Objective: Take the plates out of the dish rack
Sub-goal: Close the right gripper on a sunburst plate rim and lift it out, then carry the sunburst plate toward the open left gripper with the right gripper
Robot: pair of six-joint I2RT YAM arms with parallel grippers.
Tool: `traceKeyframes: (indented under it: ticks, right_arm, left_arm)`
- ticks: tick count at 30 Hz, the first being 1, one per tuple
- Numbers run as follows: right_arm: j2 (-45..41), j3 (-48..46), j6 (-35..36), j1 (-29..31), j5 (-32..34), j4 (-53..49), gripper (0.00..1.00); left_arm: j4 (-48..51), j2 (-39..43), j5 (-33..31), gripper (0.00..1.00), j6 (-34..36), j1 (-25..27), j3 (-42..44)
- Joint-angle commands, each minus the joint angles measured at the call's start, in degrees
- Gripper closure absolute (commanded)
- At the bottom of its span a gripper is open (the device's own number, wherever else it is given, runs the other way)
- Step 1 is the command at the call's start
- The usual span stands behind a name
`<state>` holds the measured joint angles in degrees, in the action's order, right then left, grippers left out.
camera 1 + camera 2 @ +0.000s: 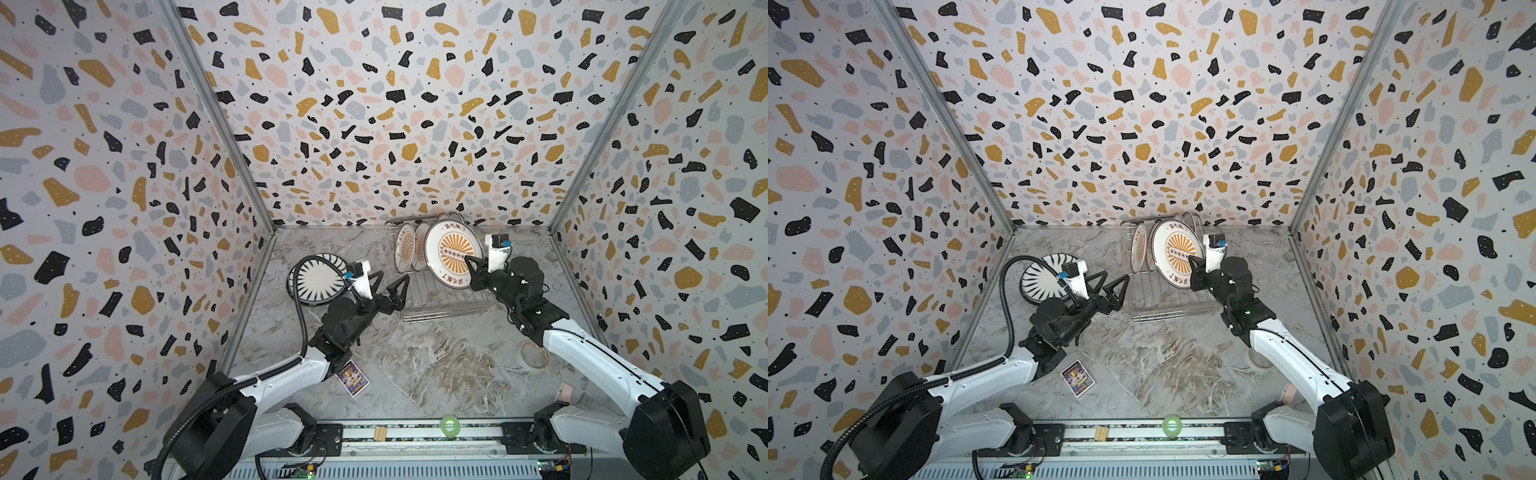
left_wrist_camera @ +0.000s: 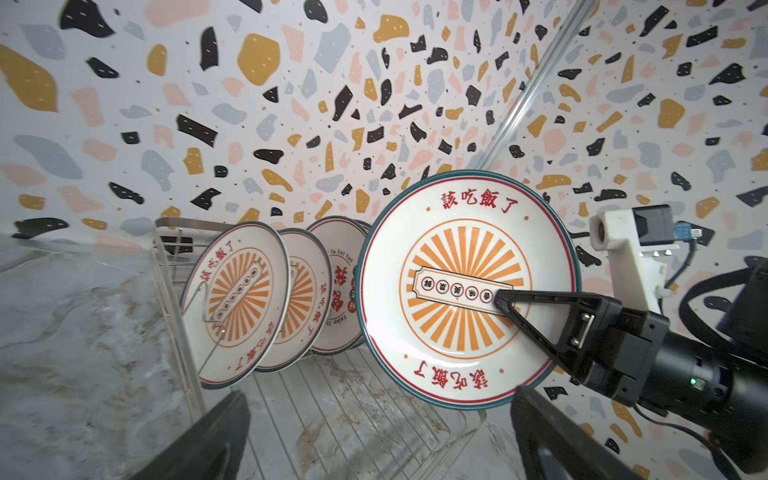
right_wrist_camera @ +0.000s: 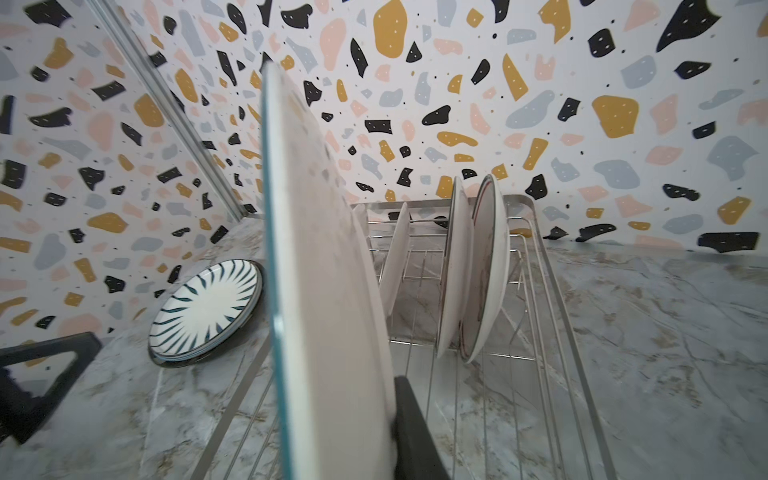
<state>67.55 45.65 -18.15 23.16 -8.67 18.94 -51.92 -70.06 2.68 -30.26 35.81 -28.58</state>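
Glazed sunburst plate, clamped by right end effector above dish rack, may slip or clip racked plates; left end effector spread wide, empty.

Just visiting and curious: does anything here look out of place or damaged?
A small purple card lies loose on the table, and a green tape roll sits on the front rail. Neither belongs with dishes. No breakage or spill shows.

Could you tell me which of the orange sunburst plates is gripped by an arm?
The front sunburst plate: the right gripper is shut on its edge, while the other sunburst plates stand farther back in the dish rack.
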Motion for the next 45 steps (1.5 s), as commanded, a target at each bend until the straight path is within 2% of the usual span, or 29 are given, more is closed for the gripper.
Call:
traceKeyframes:
  ticks: [1,9,16,20,26,32,39,42,45]
  right_arm:
    - [-2.54,-1.50,-4.82,-3.88,-15.10,12.79,0.97]
    - [-2.25,-6.45,-8.23,-7.31,-28.95,25.13,0.97]
    - [-1.87,-9.52,-11.33,-7.60,-38.00,35.49,0.97]
    - [-1.89,-9.60,-11.99,-7.51,-39.46,36.34,0.97]
    - [-1.67,-10.05,-11.74,-6.43,-40.23,37.39,0.97]
    - [-1.30,-9.62,-8.28,-3.93,-40.07,35.17,0.97]
    - [-0.20,-9.33,-7.95,-3.20,-40.23,35.46,0.97]
    - [0.09,-9.35,-7.65,-2.62,-39.67,35.73,0.97]
    - [0.79,-8.53,-6.33,-1.68,-38.69,34.27,0.97]
  left_arm:
    - [-6.21,-1.36,6.99,0.00,0.10,0.22,-1.48]
    - [-9.12,-1.01,10.03,0.00,0.96,0.22,-0.63]
    - [-12.78,2.19,10.32,0.00,1.83,0.22,2.44]
    - [-17.01,2.82,11.89,0.01,1.71,0.31,4.20]
    - [-16.81,3.90,12.08,0.02,2.29,0.40,4.56]
    - [-17.70,3.27,12.13,0.07,1.56,0.78,4.59]
    - [-17.95,3.44,13.55,0.25,1.39,1.10,4.83]
    - [-18.09,3.10,13.77,0.39,1.26,1.26,4.77]
    - [-18.51,1.43,15.68,0.49,0.45,1.45,3.91]
